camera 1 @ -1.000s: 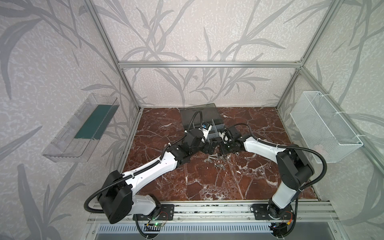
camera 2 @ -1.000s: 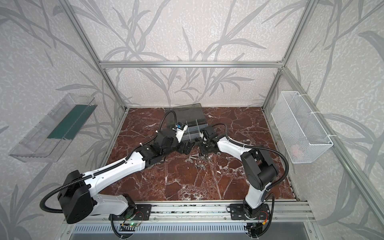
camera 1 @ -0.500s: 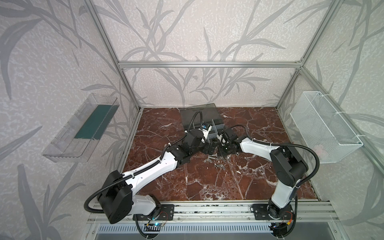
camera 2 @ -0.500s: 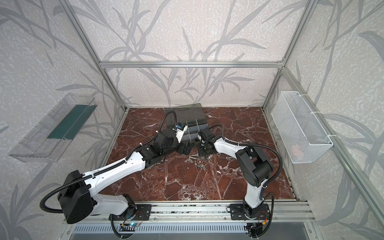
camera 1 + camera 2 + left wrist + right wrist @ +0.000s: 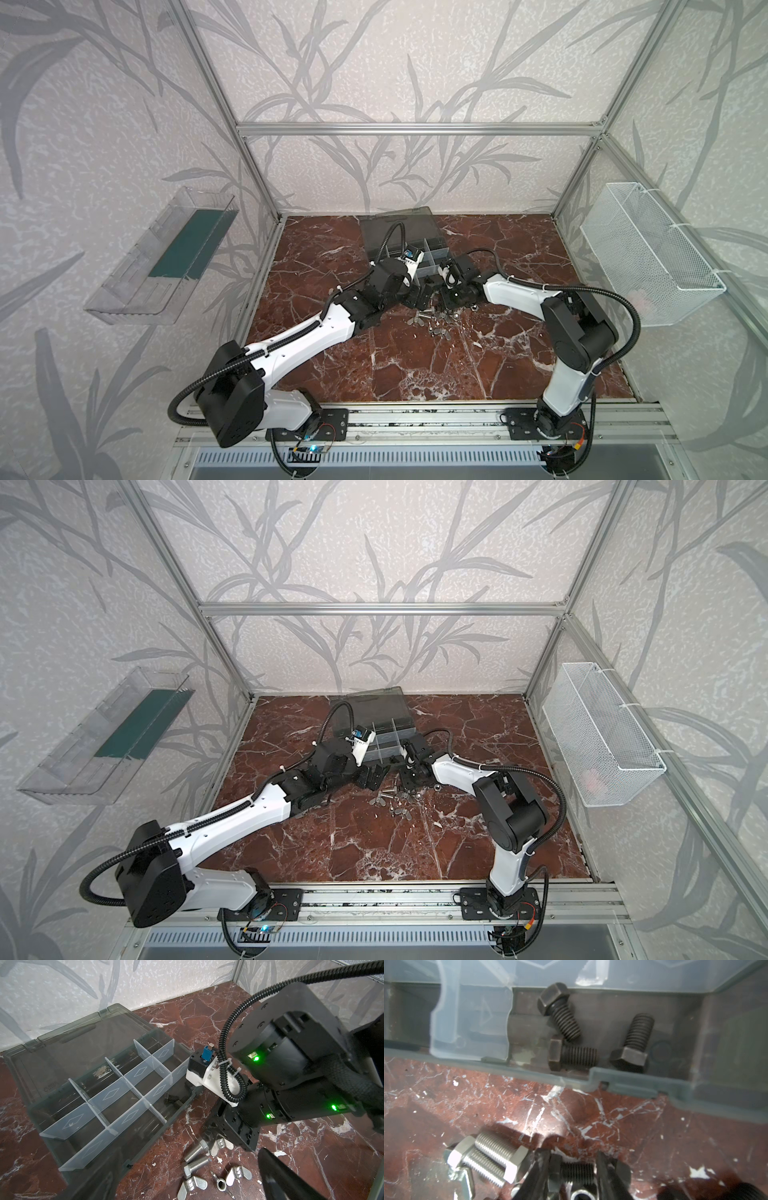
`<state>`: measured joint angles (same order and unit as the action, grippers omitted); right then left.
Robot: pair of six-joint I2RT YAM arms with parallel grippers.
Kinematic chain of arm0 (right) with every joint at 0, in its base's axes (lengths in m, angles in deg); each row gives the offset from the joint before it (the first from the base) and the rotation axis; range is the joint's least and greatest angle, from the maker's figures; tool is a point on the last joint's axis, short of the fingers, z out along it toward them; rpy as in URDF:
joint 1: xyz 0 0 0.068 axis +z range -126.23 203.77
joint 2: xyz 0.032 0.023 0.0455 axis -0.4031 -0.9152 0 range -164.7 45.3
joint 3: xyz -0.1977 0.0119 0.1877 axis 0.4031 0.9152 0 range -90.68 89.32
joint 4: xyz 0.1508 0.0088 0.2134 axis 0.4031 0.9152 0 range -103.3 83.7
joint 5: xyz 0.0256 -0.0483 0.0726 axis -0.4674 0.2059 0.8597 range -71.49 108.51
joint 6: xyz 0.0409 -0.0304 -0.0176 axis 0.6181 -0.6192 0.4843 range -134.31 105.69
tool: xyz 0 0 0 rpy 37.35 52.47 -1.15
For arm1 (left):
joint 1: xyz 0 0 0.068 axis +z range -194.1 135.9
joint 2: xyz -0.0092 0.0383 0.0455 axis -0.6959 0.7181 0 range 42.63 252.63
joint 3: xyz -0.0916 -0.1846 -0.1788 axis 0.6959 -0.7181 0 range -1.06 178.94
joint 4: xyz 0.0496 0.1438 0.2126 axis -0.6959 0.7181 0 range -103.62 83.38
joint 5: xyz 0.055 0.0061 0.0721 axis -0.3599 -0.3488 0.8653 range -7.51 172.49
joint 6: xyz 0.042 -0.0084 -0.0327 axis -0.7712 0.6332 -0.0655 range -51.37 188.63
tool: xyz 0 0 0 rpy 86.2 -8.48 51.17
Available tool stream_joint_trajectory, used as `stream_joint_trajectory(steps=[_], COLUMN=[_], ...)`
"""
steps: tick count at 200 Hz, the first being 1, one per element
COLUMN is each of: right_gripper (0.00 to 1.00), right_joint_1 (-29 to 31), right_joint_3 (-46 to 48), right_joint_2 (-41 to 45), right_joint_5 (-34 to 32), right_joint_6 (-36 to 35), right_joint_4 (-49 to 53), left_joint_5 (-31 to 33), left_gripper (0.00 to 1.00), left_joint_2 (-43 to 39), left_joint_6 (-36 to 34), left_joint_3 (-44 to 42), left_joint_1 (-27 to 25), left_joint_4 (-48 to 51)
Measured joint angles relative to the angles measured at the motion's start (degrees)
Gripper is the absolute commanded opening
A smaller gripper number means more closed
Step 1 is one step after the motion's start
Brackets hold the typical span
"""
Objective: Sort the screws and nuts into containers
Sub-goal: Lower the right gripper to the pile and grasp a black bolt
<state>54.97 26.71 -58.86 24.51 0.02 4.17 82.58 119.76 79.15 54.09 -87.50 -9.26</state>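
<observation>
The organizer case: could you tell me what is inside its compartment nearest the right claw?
Three dark hex bolts lie loose on its floor. In the left wrist view the right arm's camera mount covers a corner of that compartment.

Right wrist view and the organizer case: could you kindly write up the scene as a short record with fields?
case: dark grey plastic organizer case with whitish dividers, lid open
sorted so far: three dark hex bolts in one corner compartment
right gripper: part open around a fourth dark hex bolt at the loose pile
left gripper: open, holding nothing
still loose: silver hex bolts and silver wing nuts on the red marble tabletop, outside the case
</observation>
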Motion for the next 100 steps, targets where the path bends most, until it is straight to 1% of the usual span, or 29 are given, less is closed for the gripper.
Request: stream_joint_trajectory(steps=[100], right_gripper=[0.39], right_joint_1=[-0.5], right_joint_3=[2.0], right_joint_2=[0.5], right_joint_5=[0.0], right_joint_6=[-0.7], right_joint_4=[-0.1], left_joint_5=[0.0], left_gripper=[0.99], left_joint_2=[0.0], left_joint_6=[0.0], left_joint_3=[0.0], left_joint_1=[0.0], left_joint_4=[0.0])
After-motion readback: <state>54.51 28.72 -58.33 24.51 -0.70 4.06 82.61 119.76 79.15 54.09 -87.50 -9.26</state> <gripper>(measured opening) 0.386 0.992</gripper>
